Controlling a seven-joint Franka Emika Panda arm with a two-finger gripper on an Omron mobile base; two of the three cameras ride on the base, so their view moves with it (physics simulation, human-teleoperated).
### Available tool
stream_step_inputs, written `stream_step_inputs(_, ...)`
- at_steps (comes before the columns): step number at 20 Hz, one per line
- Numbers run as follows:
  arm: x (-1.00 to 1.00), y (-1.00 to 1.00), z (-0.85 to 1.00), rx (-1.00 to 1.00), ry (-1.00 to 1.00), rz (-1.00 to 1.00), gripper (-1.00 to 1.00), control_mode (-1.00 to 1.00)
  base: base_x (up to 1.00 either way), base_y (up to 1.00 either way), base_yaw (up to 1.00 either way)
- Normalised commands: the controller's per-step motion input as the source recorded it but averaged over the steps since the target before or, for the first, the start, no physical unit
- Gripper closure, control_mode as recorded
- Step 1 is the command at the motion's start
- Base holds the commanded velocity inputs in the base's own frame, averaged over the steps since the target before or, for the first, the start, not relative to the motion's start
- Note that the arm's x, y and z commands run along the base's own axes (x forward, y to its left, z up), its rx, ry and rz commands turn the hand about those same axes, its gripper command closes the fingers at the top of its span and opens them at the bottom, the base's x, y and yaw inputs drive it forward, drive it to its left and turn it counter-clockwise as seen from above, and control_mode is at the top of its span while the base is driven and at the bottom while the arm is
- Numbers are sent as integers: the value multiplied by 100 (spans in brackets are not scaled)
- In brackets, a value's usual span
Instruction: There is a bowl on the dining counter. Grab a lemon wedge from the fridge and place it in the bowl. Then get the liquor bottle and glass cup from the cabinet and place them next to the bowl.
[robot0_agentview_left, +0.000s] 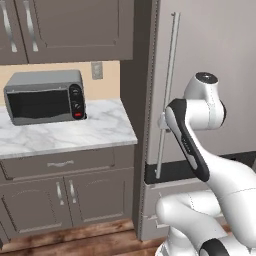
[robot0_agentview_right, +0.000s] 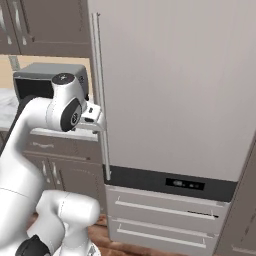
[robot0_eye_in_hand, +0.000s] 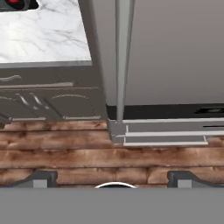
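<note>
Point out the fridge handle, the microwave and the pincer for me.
fridge handle (robot0_agentview_right: 100, 85): right base view, upper stretch of the vertical silver bar.
microwave (robot0_agentview_left: 44, 97): left base view, its dark glass door.
pincer (robot0_agentview_right: 97, 119): right base view, open, at the handle; point midway between the tips.

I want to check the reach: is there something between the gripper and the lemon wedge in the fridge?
Yes. The fridge door is closed, so it stands between the open gripper and whatever is inside; no lemon wedge can be seen. The gripper is at the handle, with nothing visible between the two.
</note>
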Motion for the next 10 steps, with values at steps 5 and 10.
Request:
stream_step_inputs(5, 0, 0, 0, 0, 0, 0, -100, 100, 14, 8, 0)
stream_step_inputs(10, 29, 0, 3, 0, -14, 0, -100, -100, 5, 0, 0)
